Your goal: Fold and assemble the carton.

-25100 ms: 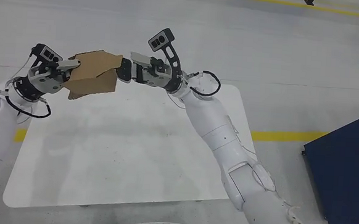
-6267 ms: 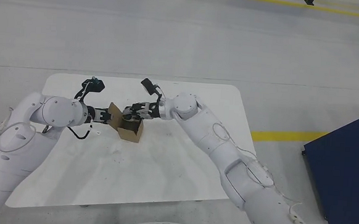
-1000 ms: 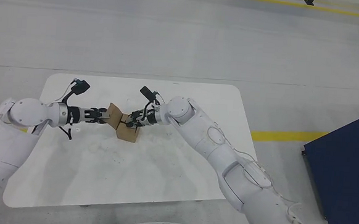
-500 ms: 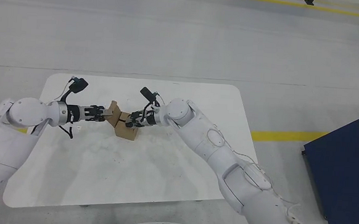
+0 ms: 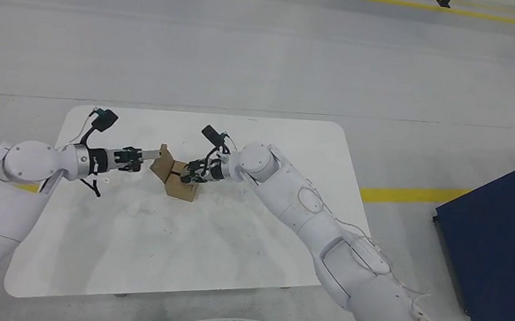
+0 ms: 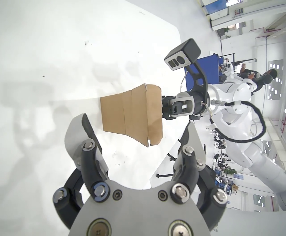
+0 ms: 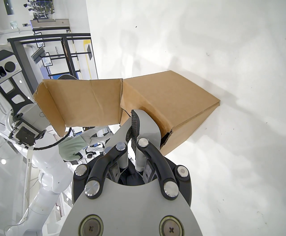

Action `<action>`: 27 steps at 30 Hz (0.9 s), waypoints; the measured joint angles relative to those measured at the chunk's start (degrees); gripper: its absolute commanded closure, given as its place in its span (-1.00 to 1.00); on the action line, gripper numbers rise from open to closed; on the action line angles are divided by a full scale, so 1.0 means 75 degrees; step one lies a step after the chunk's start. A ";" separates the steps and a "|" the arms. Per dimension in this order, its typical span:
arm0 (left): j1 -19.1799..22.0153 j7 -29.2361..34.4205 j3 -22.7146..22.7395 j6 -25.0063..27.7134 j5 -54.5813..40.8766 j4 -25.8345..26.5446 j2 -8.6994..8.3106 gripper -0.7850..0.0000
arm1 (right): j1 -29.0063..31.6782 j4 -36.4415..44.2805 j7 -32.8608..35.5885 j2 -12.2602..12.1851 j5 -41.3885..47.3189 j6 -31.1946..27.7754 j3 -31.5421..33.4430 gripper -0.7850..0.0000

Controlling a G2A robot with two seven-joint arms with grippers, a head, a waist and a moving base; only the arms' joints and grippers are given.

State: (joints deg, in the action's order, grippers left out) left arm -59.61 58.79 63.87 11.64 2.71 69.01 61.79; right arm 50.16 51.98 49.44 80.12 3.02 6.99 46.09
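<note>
Plain brown corrugated faces all over the carton (image 5: 175, 175), marked only by creases and cut slits; small print on signs (image 7: 50, 61) in the room behind, too small to make out. Reaching in low from the table's left side on a sharply bent arm, left gripper (image 5: 144, 156) level with the carton's raised flap (image 5: 162, 156) and just beside it; touching or not, cannot tell. From its own wrist, left gripper (image 6: 136, 121) spread wide, fingers (image 6: 88, 128) bare, carton (image 6: 131, 114) lying beyond the tips on the white table (image 6: 44, 44). Coming from the opposite side on a bent elbow, right gripper (image 5: 190, 169) at the carton's rim, facing the left one across the cardboard. From the left wrist, right gripper (image 6: 164, 108) meeting the edge of the rounded flap (image 6: 154, 116). From its own wrist, right gripper (image 7: 130, 120) drawn narrow, pads nearly together, pinching a wall of the carton (image 7: 169, 98) at the joint of flap (image 7: 85, 102) and body. Sits on the table (image 5: 234, 248) near its middle, between the two grippers. Only half folded: a slanted box body resting on the table (image 7: 223, 67), mouth open towards the right gripper, one long flap standing out sideways with a bent end tab, one corner seam gaping.
</note>
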 measured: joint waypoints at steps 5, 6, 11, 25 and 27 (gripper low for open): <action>0.0280 -0.0046 -0.0290 0.0101 -0.0159 -0.0446 0.0106 1.00 | 0.0030 0.0033 0.0001 -0.0007 -0.0019 -0.0008 0.0034 1.00; 0.0327 -0.0055 -0.0341 0.0102 -0.0163 -0.0507 0.0123 1.00 | 0.0035 0.0038 0.0001 -0.0008 -0.0020 -0.0009 0.0041 1.00; 0.0506 -0.0049 -0.0531 0.0180 -0.0158 -0.0717 0.0184 1.00 | 0.0057 0.0066 0.0007 -0.0015 -0.0040 -0.0016 0.0076 1.00; 0.0454 -0.0286 -0.0524 0.0151 0.0181 -0.0577 0.0146 1.00 | 0.0116 0.0165 0.0057 -0.0026 -0.0036 -0.0103 0.0160 1.00; 0.0417 -0.0317 -0.0483 0.0117 0.0203 -0.0520 0.0130 0.99 | 0.0151 0.0225 0.0126 -0.0058 0.0039 -0.0223 0.0259 1.00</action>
State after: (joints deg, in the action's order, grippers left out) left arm -56.48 56.41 60.25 12.52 4.24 65.11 62.76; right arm 51.30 53.66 50.38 79.69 3.32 5.32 48.03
